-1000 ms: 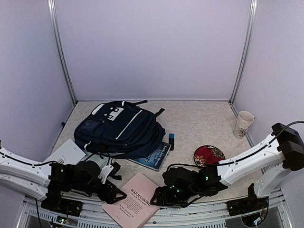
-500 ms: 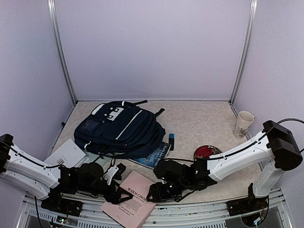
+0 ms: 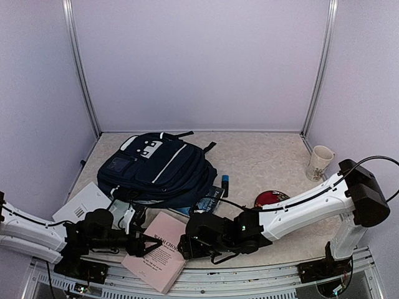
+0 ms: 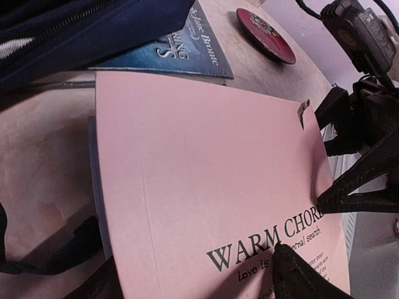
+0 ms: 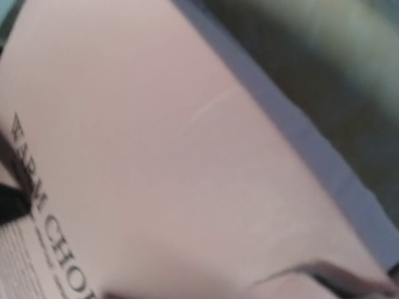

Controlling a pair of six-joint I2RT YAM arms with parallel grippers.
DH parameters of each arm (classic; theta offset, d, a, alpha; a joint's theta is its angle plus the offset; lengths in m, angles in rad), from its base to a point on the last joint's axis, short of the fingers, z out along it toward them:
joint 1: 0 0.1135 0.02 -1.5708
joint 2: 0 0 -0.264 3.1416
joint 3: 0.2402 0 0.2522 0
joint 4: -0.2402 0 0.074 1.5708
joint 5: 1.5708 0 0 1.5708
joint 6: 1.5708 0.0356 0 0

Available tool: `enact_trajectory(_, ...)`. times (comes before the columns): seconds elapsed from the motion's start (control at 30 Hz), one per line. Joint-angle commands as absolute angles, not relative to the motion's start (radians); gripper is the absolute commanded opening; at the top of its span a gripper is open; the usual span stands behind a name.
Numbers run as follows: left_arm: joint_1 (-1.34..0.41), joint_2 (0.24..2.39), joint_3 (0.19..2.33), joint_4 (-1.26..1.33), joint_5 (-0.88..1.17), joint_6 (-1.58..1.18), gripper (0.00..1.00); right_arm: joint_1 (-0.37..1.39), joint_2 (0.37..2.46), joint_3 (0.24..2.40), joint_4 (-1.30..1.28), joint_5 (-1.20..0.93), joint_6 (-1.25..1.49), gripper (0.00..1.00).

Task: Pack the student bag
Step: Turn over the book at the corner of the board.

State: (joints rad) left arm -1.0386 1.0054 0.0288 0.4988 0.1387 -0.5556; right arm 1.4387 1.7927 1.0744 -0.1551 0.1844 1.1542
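2 grippers flank the pink book [image 3: 156,256] up front: left gripper [image 3: 141,244] with a fingertip [image 4: 293,274] on its cover, right gripper [image 3: 184,246] opposite; I cannot tell if either grips. Behind, the student bag [image 3: 159,168] lies overlapping a blue book [image 3: 209,202].

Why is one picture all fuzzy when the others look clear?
Right wrist view: the pink book fills it, letters and edges smeared soft. Left wrist view: the same title reads sharp. Top view: even light, faint shadow under the student bag.
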Motion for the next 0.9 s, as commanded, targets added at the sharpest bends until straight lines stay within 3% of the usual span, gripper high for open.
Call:
enact_trajectory(0.0,-1.054,0.993,0.121,0.743,0.357,-0.468,0.73,1.450,1.718,1.275,0.079,0.323,1.049,0.70)
enact_trajectory(0.3,-1.014,1.127,0.164,0.999,0.484,-0.500,0.73,1.447,1.775,1.379,0.003,0.280,1.030,0.69)
enact_trajectory(0.53,-1.038,1.159,0.216,1.008,0.492,-0.486,0.72,1.457,1.918,1.663,-0.209,0.200,0.953,0.69)
enact_trajectory(0.87,-1.113,1.128,0.210,1.023,0.427,-0.467,0.74,1.466,1.869,1.596,-0.157,0.243,0.973,0.65)
